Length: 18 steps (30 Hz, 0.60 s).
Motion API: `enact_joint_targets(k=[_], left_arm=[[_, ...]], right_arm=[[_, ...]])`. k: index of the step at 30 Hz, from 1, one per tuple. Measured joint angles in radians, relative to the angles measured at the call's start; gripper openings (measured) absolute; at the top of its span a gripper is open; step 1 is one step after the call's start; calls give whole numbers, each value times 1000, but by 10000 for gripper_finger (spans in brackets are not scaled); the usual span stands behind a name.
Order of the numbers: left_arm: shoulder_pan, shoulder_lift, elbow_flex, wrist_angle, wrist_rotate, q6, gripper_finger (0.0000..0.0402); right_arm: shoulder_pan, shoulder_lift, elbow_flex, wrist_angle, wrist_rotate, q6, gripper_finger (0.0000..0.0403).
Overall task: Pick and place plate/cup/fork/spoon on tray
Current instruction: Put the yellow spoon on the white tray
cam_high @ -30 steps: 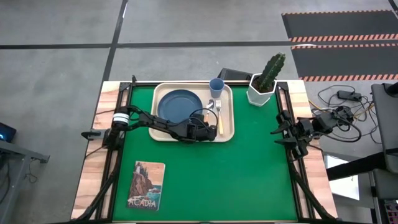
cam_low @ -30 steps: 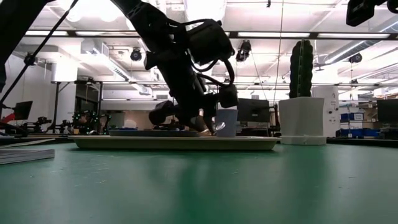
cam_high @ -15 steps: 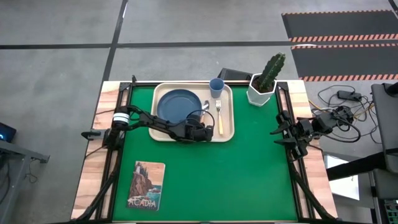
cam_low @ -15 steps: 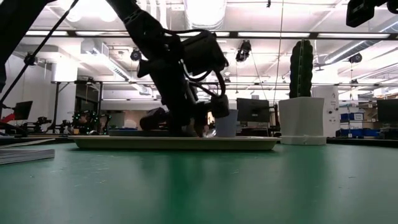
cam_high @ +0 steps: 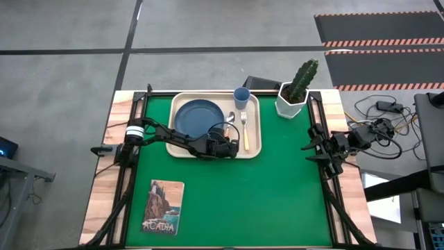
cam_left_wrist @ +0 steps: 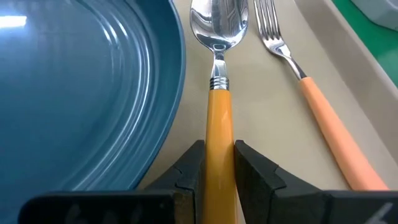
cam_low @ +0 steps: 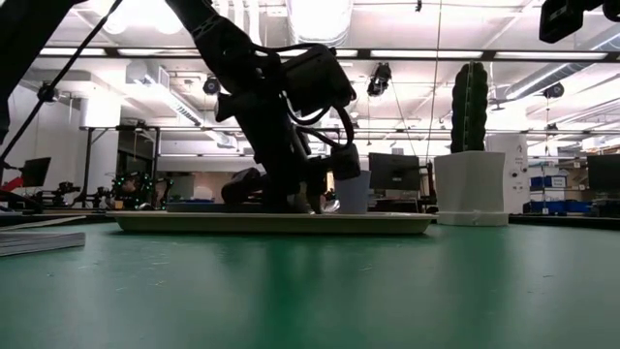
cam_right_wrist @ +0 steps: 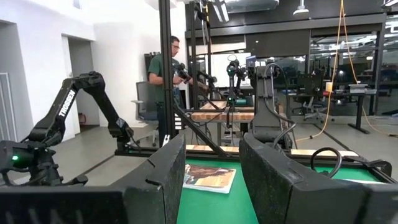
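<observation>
The cream tray lies at the far middle of the green mat. On it are the dark blue plate, the light-blue cup, the fork and the spoon. The spoon lies between plate and fork, which the left wrist view also shows: plate, fork. My left gripper is low over the tray's near right part, shut on the spoon. My right gripper waits open and empty at the table's right edge. My left gripper pinches the spoon's orange handle between its two fingers, one on each long side, about midway along it. The fingers come low from the table's near side and lie along the handle. The spoon lies level on the tray, bowl toward the far edge.
A cactus in a white pot stands just right of the tray. A booklet lies at the near left of the mat. A person and other robot arms show in the room beyond the table.
My left gripper has gone down onto the tray with the spoon and a little toward the table's left edge, staying shut. The spoon has come down level between plate and fork. In the last half second it has stayed nearly still.
</observation>
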Motion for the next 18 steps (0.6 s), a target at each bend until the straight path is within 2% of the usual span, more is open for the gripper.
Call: enact_joint_targets(k=[14,18], left_arm=[[0,0,0,52,0,4,52],[0,0,0,55,0,4,70]], right_arm=[[0,0,0,0,0,0,139],[0,0,0,0,0,0,139]])
